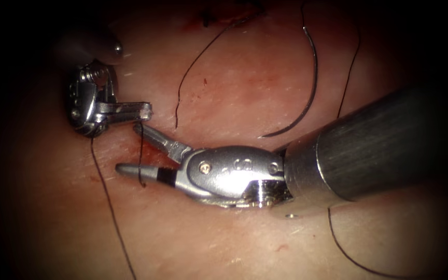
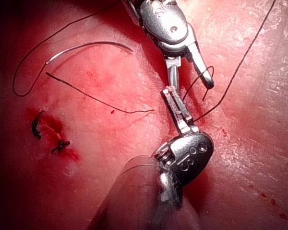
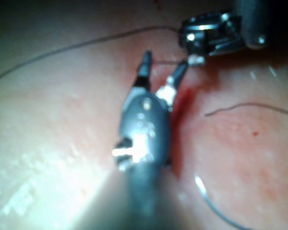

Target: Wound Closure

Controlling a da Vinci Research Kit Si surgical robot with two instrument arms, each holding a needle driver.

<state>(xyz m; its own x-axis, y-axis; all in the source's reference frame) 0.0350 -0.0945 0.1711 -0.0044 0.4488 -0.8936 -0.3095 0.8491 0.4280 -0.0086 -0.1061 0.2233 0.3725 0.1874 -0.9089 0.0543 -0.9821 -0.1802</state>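
We take the cut (image 1: 156, 148) in the tissue (image 1: 234, 88) as our landmark: a short reddened slit running between the two tools.

The right tool (image 1: 136, 150) comes across the tissue toward the cut with its jaws spread wide. One jaw lies over the cut, its tip close to the left tool; the other points out past the cut's left side. We see the same spread in the right wrist view (image 3: 163, 67). A short loop of thread (image 1: 141, 155) hangs down between these open jaws and ends just beyond the farther one. The right tool is pinching nothing.

The left tool (image 1: 143, 110) sits just above the cut's left end, its jaws pressed together on the thread. From the tip the thread drops toward the cut. In the left wrist view (image 2: 175, 103) the closed jaws reach toward the right tool (image 2: 192, 72), and the thread runs away from them.

The needle (image 1: 307, 88) lies free on the tissue, well to the right of the cut and above the right tool's shaft. Neither tool holds it, and it is not in the tissue. It also shows in the left wrist view (image 2: 93, 45).

A loose thread end (image 1: 193, 67) lies between the cut and the needle. Dark knots (image 2: 48, 132) sit farther off, beyond the needle.
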